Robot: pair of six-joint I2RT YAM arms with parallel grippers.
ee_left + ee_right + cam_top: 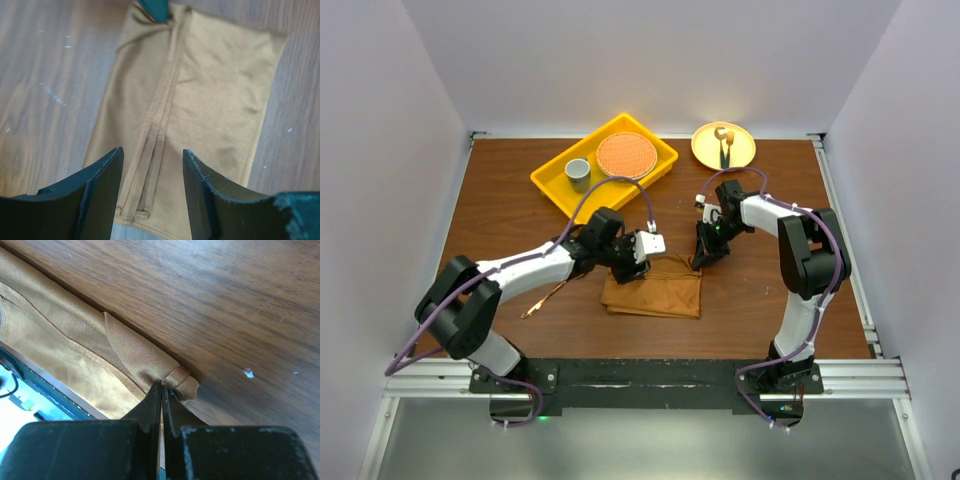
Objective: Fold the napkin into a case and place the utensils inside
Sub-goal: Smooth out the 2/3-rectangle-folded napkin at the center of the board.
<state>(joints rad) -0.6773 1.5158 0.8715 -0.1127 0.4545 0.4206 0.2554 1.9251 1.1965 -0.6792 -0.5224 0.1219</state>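
Though the rust-brown cloth napkin (653, 293) lies folded oblong mid-table from above, the slim copper metal spoon (545, 300) lies outside, left of it. At my left wrist, my left gripper (152, 175) gapes empty over the fold. At my right wrist, my right gripper (162, 390) pinches its far-right corner.

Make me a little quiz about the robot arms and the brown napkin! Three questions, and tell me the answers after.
1. True or false: the spoon is already tucked inside the napkin.
2. Which gripper pinches a corner of the napkin? A the left one, B the right one, C neither.
3. Fill in the gap: the grey cup stands in the yellow ____.

Key
1. False. It lies on the table, left of the napkin.
2. B. The right gripper is shut on the corner; the left gripper is open above the cloth.
3. tray
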